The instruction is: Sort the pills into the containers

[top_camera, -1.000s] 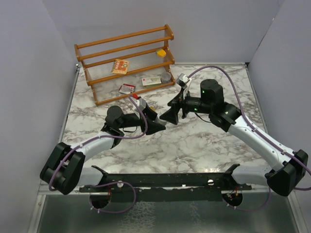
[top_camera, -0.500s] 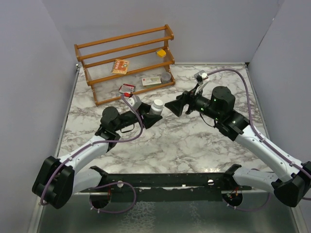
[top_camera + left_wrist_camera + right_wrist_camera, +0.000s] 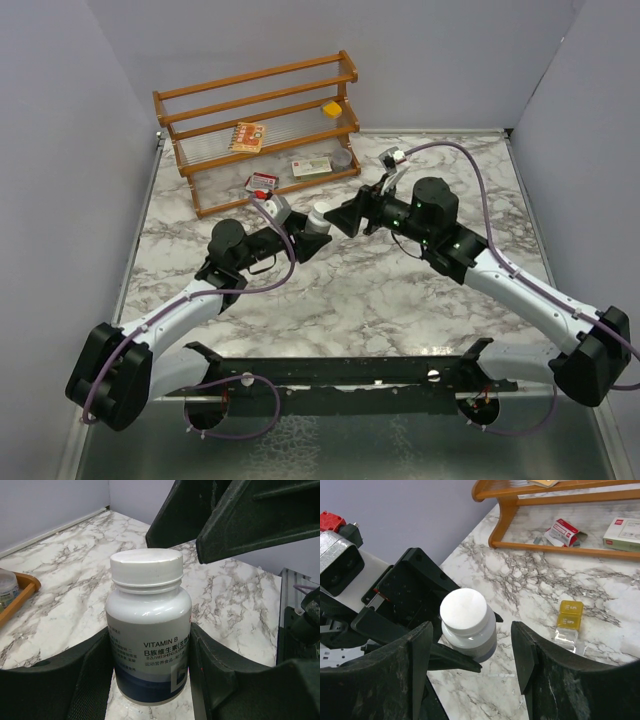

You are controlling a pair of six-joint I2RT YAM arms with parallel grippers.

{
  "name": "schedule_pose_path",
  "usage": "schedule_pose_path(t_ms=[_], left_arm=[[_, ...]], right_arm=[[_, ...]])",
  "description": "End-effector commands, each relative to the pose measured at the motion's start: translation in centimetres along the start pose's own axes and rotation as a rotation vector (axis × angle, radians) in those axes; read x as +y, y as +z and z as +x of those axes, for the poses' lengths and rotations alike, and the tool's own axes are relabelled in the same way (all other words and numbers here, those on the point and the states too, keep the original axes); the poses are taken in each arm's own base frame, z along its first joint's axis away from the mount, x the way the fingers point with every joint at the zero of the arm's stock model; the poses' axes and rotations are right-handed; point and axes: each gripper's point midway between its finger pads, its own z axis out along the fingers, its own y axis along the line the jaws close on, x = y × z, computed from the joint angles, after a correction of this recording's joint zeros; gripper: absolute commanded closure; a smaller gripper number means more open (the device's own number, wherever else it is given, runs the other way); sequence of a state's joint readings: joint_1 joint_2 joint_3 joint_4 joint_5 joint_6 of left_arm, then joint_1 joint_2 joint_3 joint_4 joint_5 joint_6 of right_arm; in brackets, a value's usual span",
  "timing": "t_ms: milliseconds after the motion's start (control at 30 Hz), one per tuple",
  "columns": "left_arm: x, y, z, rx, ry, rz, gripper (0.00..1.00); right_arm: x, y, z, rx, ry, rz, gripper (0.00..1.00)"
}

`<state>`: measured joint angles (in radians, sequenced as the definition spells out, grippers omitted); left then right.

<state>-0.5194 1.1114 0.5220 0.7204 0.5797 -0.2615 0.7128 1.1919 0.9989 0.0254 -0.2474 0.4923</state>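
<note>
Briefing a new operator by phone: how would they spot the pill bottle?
On the marble table, before the wooden rack, find the left gripper. The pill bottle sits between its fingers: white cap, grey body, VITAMIN B label, unlike the flat boxes.

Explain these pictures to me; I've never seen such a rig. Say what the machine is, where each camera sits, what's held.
Two robot arms are bolted to a marble table. One picture looks down from above; the other two come from wrist cameras. The left gripper clamps a white-capped vitamin bottle. The right gripper stands open around its cap, not touching. A small clear container with yellow in it lies on the table; a wooden rack with small boxes stands behind.
</note>
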Motion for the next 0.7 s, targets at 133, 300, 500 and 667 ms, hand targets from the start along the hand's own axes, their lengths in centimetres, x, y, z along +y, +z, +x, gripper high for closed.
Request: schedule_pose_path(t_ms=[133, 300, 500, 667], left_arm=[[0.4, 0.4, -0.3, -0.007, 0.018, -0.015, 1.00], [0.4, 0.4, -0.1, -0.002, 0.014, -0.011, 1.00], [0.3, 0.3, -0.4, -0.009, 0.019, -0.010, 1.00], [0.1, 0.3, -0.4, -0.008, 0.020, 0.000, 1.00]], right_arm=[[1.9, 1.8, -1.2, -0.038, -0.034, -0.051, 0.43], [2.1, 2.4, -1.0, -0.034, -0.053, -0.042, 0.47], [2.0, 2.6, -1.0, -0.032, -0.059, -0.032, 0.63], [1.9, 2.4, -0.8, -0.031, -0.063, -0.024, 0.80]])
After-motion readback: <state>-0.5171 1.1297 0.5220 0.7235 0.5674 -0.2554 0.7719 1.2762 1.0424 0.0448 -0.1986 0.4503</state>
